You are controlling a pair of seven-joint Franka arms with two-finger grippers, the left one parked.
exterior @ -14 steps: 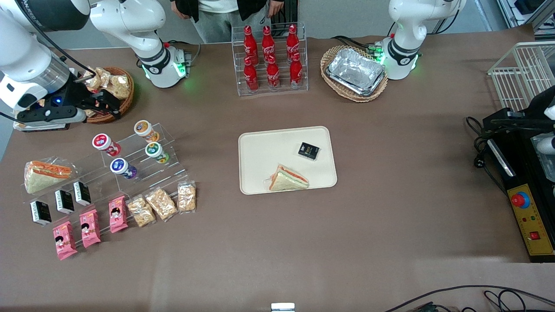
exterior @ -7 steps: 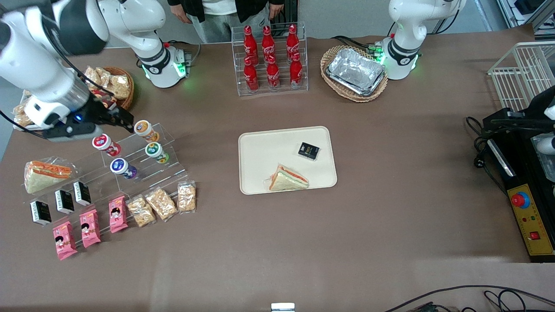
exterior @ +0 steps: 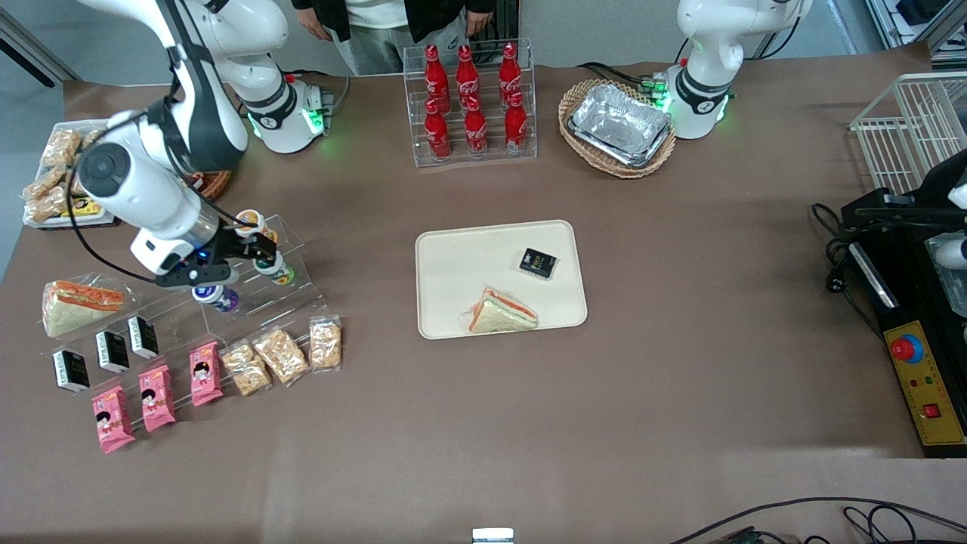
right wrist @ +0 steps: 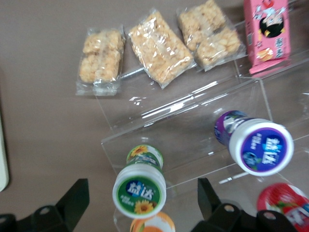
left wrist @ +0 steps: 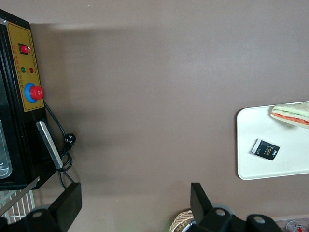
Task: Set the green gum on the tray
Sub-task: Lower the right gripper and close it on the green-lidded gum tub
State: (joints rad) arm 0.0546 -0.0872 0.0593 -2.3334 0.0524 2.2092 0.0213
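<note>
I've got the right arm's black two-finger gripper (exterior: 255,247) hanging over the clear acrylic stepped rack (exterior: 298,249) at mid-left of the front view, right above the small green-lidded gum canister w/ green-yellow label (exterior: 273,267). In the wrist cam the two dark fingers (right wrist: 72,200) stand spread wide, one to each side of the green gum (right wrist: 140,187), not touching it, so the tool is released and grasping nothing. The gum sits on its rack step, lid tipped toward the wrist cam, white top w/ green rim. Just beside it the orange-lidded canister (exterior: 250,221) peeks out by the gripper, on the step farther from the front cam; the purple/blue-lidded canister (right wrist: 256,142) sits one slot along on the same step as the green one, toward the working arm's end, and a red-lidded canister (right wrist: 285,203) shows at the wrist frame's edge. Nearer the front cam than the rack: three clear packets of tan puffed snacks (exterior: 281,354) and pink snack packs (exterior: 157,398). The large cream rectangular tray w/ rounded corners (exterior: 453,264) lies at frame centre, well apart from the rack, carrying a wrapped triangular sandwich (exterior: 502,311) and a small black packet (exterior: 539,263). Gum not yet on tray.
</note>
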